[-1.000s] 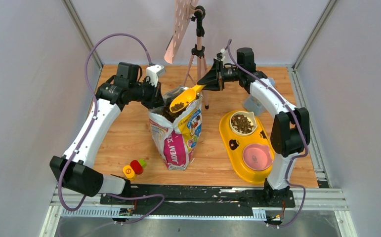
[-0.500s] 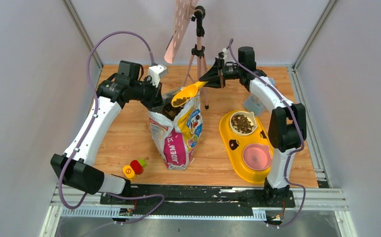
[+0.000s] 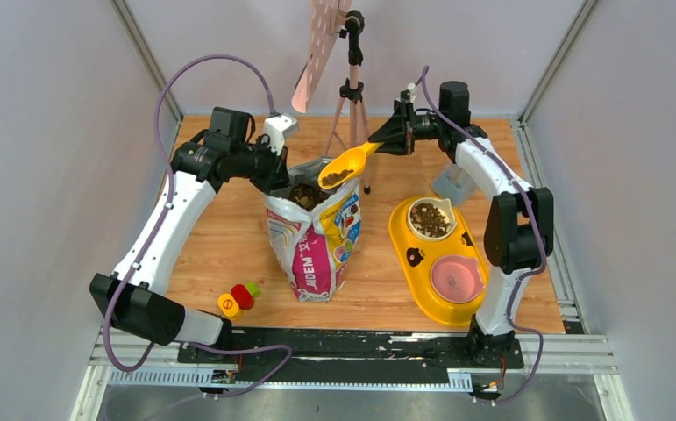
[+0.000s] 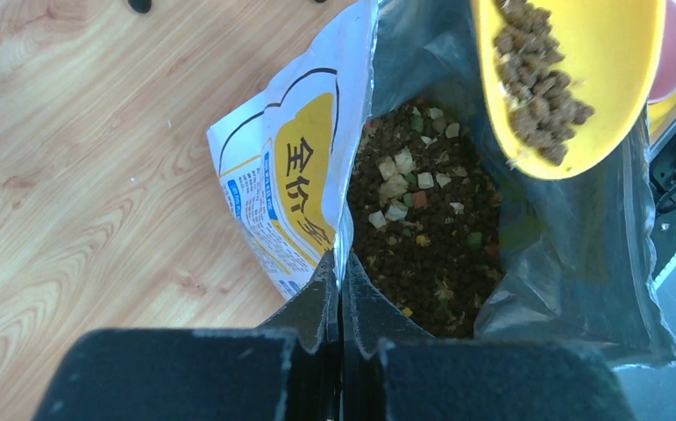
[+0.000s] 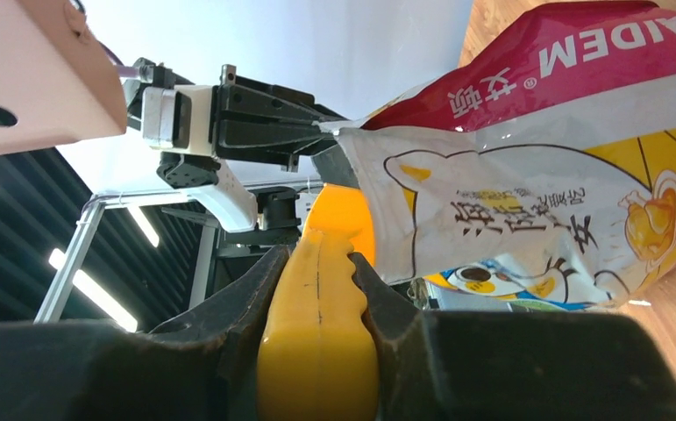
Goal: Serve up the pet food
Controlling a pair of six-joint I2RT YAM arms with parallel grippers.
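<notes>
In the left wrist view the scoop (image 4: 616,83) is cut off by the top edge, so its handle and the right claw are out of that picture. The right wrist view shows the handle of the scoop (image 5: 317,351). Its bowl lies end-on behind the handle and beside the bag (image 5: 527,202), and no kibble shows there. From above, the fingertips of the left claw (image 3: 273,172) are lost against the bag (image 3: 310,250), and the right arm covers part of the feeder (image 3: 402,239).

The left claw (image 4: 340,282) is pressed together on the bag's (image 4: 290,171) rim, holding its mouth open. The right claw (image 5: 316,263) is clamped on the scoop handle.

A load of kibble (image 4: 537,81) sits in the scoop (image 3: 345,167), out beyond the right claw (image 3: 388,140) toward the left edge. It hangs over the open bag at mid-bench, toward the far edge. More kibble, mixed with pale and coloured bits, fills the bag just past the left claw's tips. More fills the feeder's far bowl (image 3: 430,219), toward the right edge. Its pink bowl (image 3: 454,279) lies nearer the near edge.
</notes>
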